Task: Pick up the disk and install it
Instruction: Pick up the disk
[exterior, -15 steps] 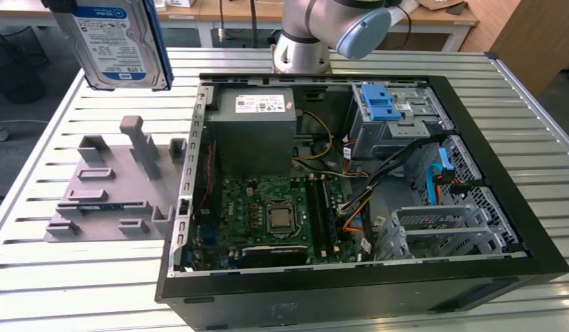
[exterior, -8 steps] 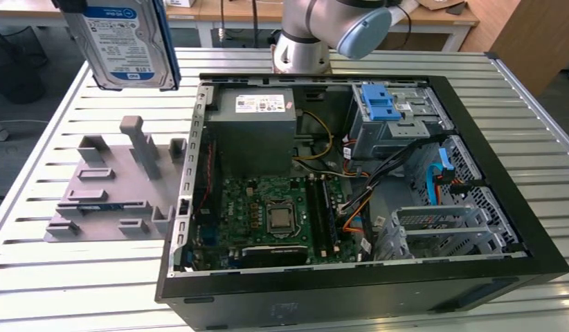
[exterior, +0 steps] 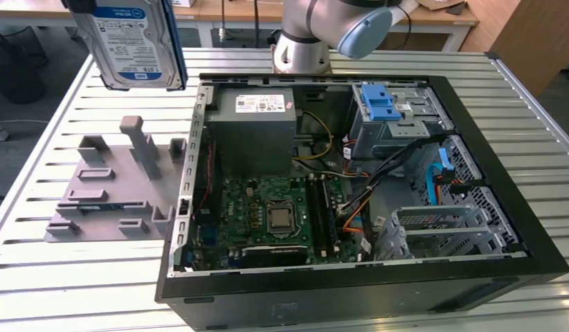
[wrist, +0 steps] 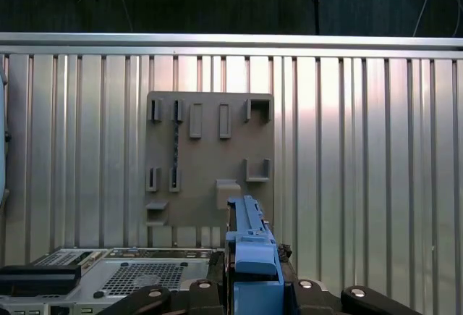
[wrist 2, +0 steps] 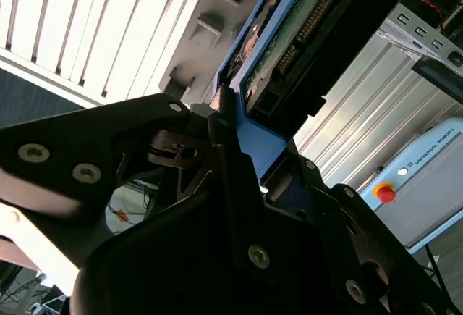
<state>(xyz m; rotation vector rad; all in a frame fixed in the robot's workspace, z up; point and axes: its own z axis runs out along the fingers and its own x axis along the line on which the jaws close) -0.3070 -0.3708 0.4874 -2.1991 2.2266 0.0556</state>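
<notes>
Now | surface: slatted metal table [exterior: 72, 277], open computer case [exterior: 506, 277] reaching its near edge, grey fixture plate [exterior: 109, 200] beside it on the exterior view's left | room: wooden desks [exterior: 441, 17] beyond the far edge | the disk [exterior: 137, 41]: aloft over the fixture side, long axis upright, label facing the exterior camera | gripper [wrist 2: 239, 148]: clamped tight on the disk's blue carrier frame

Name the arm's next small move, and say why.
Probably carry the disk toward the exterior view's right, over the open case. The gripper is shut on its blue carrier, and the disk hangs above the grey fixture, well aside of the drive bay.
</notes>
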